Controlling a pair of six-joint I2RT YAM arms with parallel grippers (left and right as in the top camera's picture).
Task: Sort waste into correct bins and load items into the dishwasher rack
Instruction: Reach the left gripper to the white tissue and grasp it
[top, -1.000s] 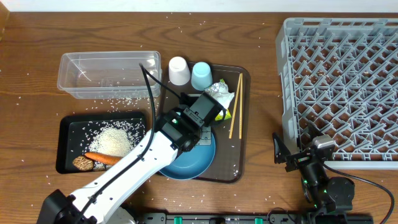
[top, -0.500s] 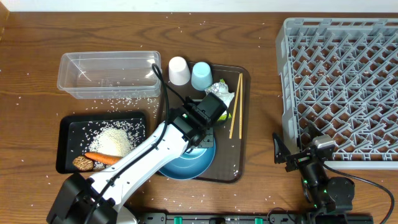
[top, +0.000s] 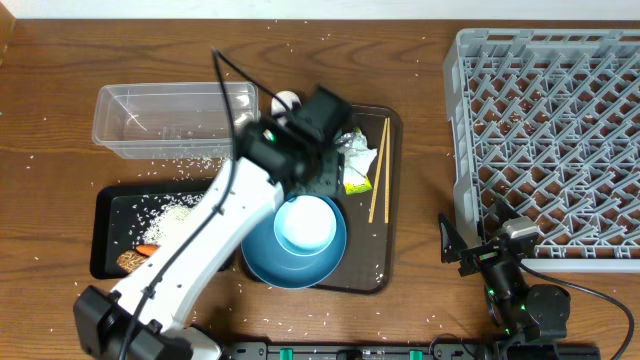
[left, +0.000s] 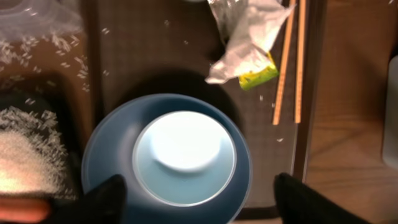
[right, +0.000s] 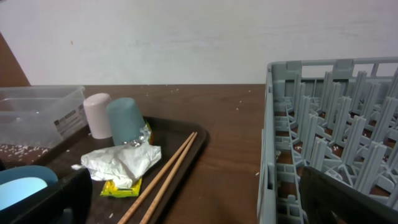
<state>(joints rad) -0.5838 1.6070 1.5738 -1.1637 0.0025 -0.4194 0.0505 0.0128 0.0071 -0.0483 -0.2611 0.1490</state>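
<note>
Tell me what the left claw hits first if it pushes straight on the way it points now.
Most likely the bowl, which sits in the plate right ahead of the open left claw. One finger lines up near the plate's rim and might touch it about then; depth is hard to judge.

Lab test bench (wooden table (top: 400, 60), blank white wall (right: 186, 37))

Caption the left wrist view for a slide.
Left gripper open over white bowl on blue plate, wrapper and chopsticks alongside.

Dark brown wood-grain table (top: 420, 60); plain white wall (right: 186, 37) behind; light even, possibly overhead.
</note>
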